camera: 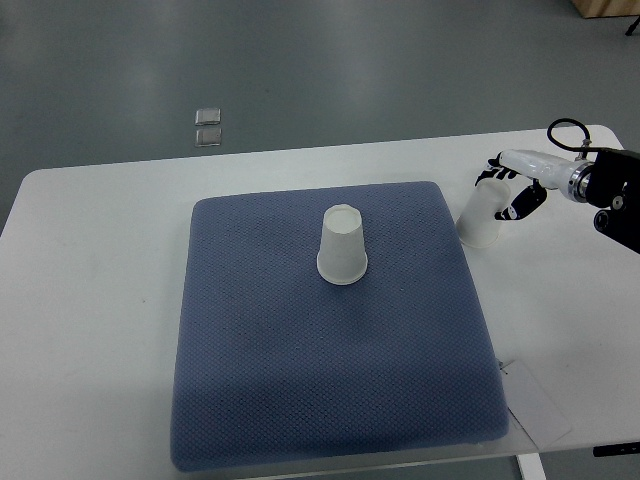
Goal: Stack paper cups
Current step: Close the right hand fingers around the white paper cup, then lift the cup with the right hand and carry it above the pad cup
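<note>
Grey floor lies beyond a white table (100, 300) bearing a blue mat (300, 380). One paper cup (342, 246) stands upside down near the mat's middle. At three o'clock from it, just off the mat's edge, the right hand (512, 190) has its fingers wrapped round a second cup (481, 216), which is tilted. To stack cleanly, I judge it should lift clear, level the cup mouth-down, centre it over the standing cup and lower gently.

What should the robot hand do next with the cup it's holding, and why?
Probably carry it left, over the other cup. The right hand grips one cup by the mat's right edge, while the other stands upside down mid-mat, apart from it. Stacking needs one above the other.
</note>
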Controlling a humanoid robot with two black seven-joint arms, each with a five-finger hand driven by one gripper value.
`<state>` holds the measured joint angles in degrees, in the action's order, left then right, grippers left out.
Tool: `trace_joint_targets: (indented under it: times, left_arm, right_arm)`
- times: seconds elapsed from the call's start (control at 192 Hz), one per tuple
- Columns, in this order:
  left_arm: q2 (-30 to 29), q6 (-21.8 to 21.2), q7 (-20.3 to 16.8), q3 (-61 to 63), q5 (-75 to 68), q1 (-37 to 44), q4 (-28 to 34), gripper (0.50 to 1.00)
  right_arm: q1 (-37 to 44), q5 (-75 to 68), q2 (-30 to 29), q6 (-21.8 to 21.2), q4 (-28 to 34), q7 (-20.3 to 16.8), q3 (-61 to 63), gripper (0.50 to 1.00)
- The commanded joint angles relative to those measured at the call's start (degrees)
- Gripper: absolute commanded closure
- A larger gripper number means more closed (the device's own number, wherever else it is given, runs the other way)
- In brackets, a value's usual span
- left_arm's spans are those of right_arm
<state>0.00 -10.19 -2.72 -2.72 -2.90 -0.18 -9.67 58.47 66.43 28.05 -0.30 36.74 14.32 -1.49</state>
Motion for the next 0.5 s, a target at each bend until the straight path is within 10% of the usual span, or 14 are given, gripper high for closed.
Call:
trace_joint_targets:
  times: [0.0,0.494]
  left_arm:
    - [0.0,0.0,0.0,0.0,0.0,0.0,0.0,0.500]
    - [0.0,0.0,0.0,0.0,0.0,0.0,0.0,0.500]
  right_arm:
    - [0.2,-0.1,0.2,0.0,0.0,0.0,-0.2,1.000]
    - [14.9,-1.0,9.9,-0.7,15.8,0.5,0.9,1.000]
